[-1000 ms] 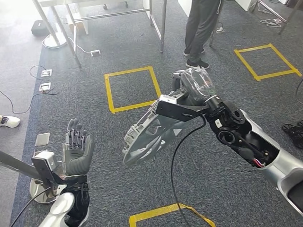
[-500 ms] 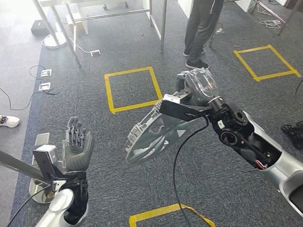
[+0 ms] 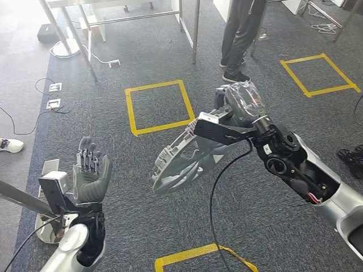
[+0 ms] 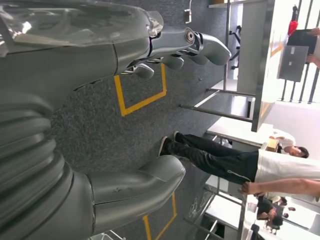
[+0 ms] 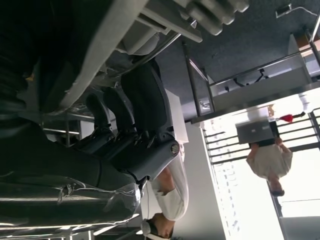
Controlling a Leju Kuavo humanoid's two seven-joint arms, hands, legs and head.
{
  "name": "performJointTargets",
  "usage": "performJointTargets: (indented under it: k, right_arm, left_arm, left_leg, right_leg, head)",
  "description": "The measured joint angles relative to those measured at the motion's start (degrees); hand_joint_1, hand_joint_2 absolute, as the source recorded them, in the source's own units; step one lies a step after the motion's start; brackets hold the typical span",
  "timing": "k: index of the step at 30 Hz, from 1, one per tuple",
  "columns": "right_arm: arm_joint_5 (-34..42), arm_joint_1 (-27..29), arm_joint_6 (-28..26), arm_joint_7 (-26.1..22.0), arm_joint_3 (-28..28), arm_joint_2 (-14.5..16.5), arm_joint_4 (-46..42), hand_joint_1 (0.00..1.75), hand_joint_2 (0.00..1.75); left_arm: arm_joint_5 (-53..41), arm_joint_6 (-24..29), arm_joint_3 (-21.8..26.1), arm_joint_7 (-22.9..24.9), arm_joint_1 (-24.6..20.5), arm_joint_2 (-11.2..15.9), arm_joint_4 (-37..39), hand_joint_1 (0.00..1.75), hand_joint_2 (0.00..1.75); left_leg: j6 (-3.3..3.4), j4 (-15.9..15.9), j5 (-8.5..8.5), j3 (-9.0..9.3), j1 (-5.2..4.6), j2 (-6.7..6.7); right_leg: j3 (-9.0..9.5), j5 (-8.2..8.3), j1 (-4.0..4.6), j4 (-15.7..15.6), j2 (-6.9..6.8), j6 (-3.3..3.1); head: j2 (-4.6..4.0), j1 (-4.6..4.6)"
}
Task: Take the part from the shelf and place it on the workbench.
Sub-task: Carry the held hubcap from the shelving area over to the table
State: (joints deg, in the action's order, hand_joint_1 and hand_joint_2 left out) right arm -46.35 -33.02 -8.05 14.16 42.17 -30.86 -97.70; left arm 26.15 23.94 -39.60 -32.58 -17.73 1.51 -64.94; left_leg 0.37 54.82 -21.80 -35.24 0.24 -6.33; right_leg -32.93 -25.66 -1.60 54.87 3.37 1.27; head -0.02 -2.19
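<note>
right robot hand (image 3: 240, 102), wrapped in clear crinkled plastic film, clamped on the upper end of the part (image 3: 188, 161); dark fingers (image 5: 128, 130) curled round a pale ribbed edge in the right wrist view. part held up in the air over the carpet floor (image 3: 128, 62), slanting down towards the left robot hand: grey moulded plastic, curved shell shape with ribs and cut-outs, upper end partly hidden by the right hand and a black bar. black cable (image 3: 211, 198) looping below the wrist. left robot hand (image 3: 89, 173) upright, palm showing, dark fingers apart, nothing in it; grey ribbed cover and thick thumb (image 4: 151, 182) plain in the left wrist view. yellow tape squares (image 3: 158, 106) on the grey carpet, one cut off at the lower edge. person (image 3: 240, 34) in dark trousers and dark shoes beyond, cut off above the waist. metal frame legs (image 3: 195, 28) at the top, floor sockets and cords at the left. no readable writing.
</note>
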Motion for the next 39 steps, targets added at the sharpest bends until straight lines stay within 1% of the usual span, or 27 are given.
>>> performJointTargets:
  k: [13,19,28,39]
  right_arm:
    - [0.4,0.0,-0.4,-1.2,-0.2,0.0,0.0,1.75,1.75]
    - [0.8,0.0,-0.7,-1.1,-0.2,0.0,0.0,1.75,1.75]
    - [0.7,0.1,-1.4,-0.8,0.3,0.0,0.0,1.75,1.75]
    - [0.5,1.5,-1.4,-0.4,-0.1,0.0,-0.5,1.75,1.75]
  left_arm:
    - [-2.9,2.4,0.0,-0.9,-0.6,0.1,0.0,0.00,1.75]
    - [-2.4,2.3,0.0,-0.8,-0.5,0.3,-0.1,0.00,1.75]
    - [-1.3,1.5,0.0,-0.8,1.2,1.4,-1.8,0.00,1.75]
    - [-0.4,0.8,0.0,-0.6,1.4,1.6,-2.3,0.00,1.75]
  left_leg:
    - [0.00,0.0,0.00,-0.01,0.00,-0.01]
    - [0.00,0.0,0.00,-0.01,0.00,-0.01]
    - [0.01,0.0,-0.01,0.00,0.00,-0.02]
    - [0.01,0.0,-0.01,0.01,0.00,-0.02]
  right_leg:
    - [0.03,0.00,0.00,0.0,-0.02,0.00]
    - [0.04,0.00,0.00,0.0,-0.02,0.00]
    - [0.04,-0.03,0.00,0.0,-0.06,0.02]
    - [0.04,-0.02,0.00,0.0,-0.04,0.02]
  head:
    - [0.00,0.00]
    - [0.00,0.00]
    - [0.00,-0.01]
    - [0.00,0.00]
